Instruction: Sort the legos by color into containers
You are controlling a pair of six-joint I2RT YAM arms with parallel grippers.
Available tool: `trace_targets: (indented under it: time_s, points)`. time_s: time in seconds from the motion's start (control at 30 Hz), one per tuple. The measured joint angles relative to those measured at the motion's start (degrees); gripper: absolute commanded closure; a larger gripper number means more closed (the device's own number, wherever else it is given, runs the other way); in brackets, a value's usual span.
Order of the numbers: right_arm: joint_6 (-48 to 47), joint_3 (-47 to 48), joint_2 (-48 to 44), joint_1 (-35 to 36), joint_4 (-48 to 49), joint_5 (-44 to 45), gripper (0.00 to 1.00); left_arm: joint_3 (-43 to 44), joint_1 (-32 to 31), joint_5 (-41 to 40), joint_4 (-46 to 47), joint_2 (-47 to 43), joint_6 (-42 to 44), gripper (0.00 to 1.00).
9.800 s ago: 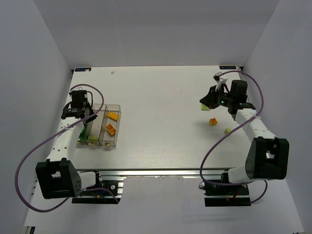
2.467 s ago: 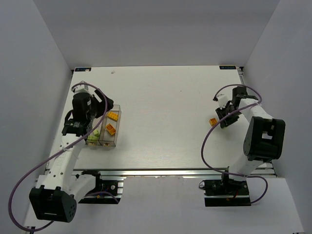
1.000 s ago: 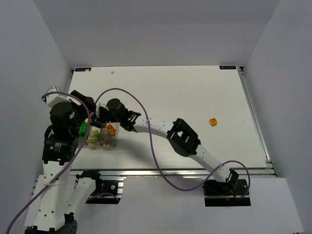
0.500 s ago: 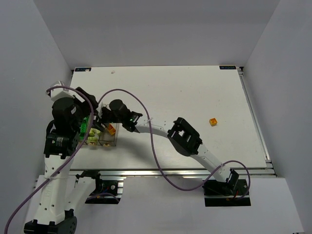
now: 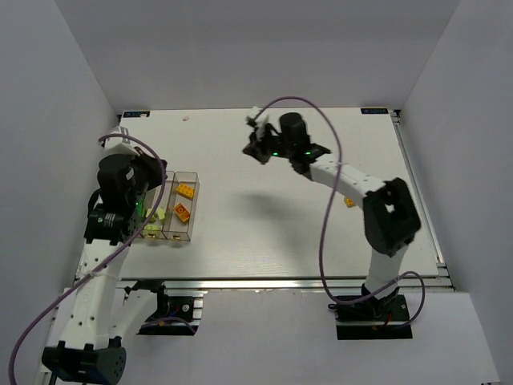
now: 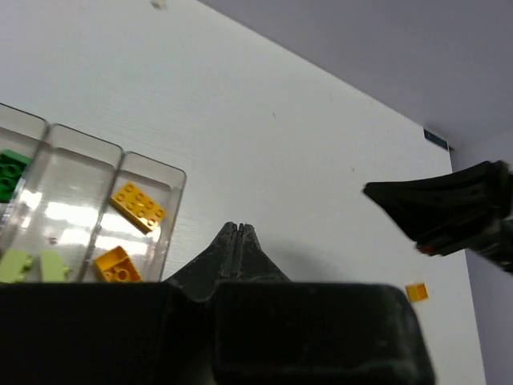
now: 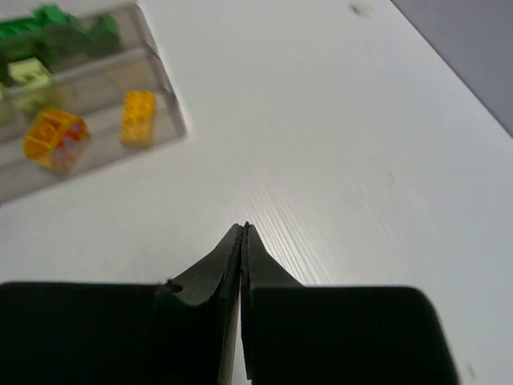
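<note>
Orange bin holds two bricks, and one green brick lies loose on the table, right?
Wrong colour: the loose brick is orange, as the top external view shows. The orange bin holds two bricks, and one orange brick lies loose on the table.

Containers (image 6: 68, 192): 3, one joined row at the table's (image 5: 264, 233) 9 o'clock.
Orange legos (image 6: 138, 204): 3 total. 2 sit in the bin at the row's 3 o'clock end, plus 1 loose orange lego (image 5: 350, 201) at the table's 3 o'clock.
Pale yellow-green legos (image 6: 14, 265): 3, all in the middle bin.
Dark green legos (image 7: 46, 22): in the 9 o'clock bin. Looks like more than 1 in the right wrist view, but cropped and blurred, so exact count unreadable.
Arms (image 5: 353, 183): 2.
Grippers: 2, left gripper (image 6: 238, 229) and right gripper (image 7: 243, 232).
Purple cables (image 5: 325, 241): 2, one per arm.
</note>
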Motion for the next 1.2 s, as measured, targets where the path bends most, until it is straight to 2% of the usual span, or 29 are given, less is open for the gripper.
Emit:
trace_targets:
  time_s: [0.03,0.07,0.1,0.13,0.17,0.23,0.27,0.37,0.53,0.8,1.2]
  points:
    - [-0.7,-2.8,-2.9,-2.4,-1.5,-0.2,0.9,-0.8,0.0,2.1,1.2,1.1,-0.5,0.95]
    - [-1.3,-5.4,-5.9,-4.8,-3.6,-0.4,0.78,-1.5,0.0,4.2,2.2,2.3,-0.8,0.86]
    - [-2.3,-7.6,-8.5,-7.1,-5.9,-0.5,0.7,-2.4,0.0,6.1,3.2,3.7,-1.1,0.73]
    - [-3.3,-9.1,-10.5,-9.2,-8.5,-0.5,0.65,-3.3,0.0,7.8,4.2,5.1,-1.6,0.54]
    - [-4.4,-10.5,-12.4,-11.3,-11.5,-0.6,0.55,-4.0,0.0,9.3,4.9,6.4,-1.9,0.49]
    - [-6.5,-12.5,-15.1,-15.1,-16.5,-0.1,0.43,-5.2,0.0,12.0,6.0,8.9,-3.3,0.34]
    - [-7.8,-13.4,-16.2,-17.0,-19.1,0.5,0.32,-5.6,0.0,12.8,6.6,9.9,-3.5,0.22]
    - [-10.5,-16.5,-18.9,-21.5,-25.4,4.3,0.21,-5.9,0.0,14.1,7.4,11.8,-4.7,0.21]
    - [-12.2,-20.7,-20.8,-26.7,-33.6,12.7,0.2,-5.9,0.0,14.3,8.7,12.0,-5.5,0.2]
    - [-11.0,-21.7,-19.9,-32.2,-41.7,21.1,0.3,-7.7,0.0,14.0,10.2,11.5,-7.3,0.2]
    - [-11.4,-21.7,-11.3,-32.8,-42.3,24.1,0.39,-11.1,0.0,12.2,12.0,8.2,-10.0,0.2]
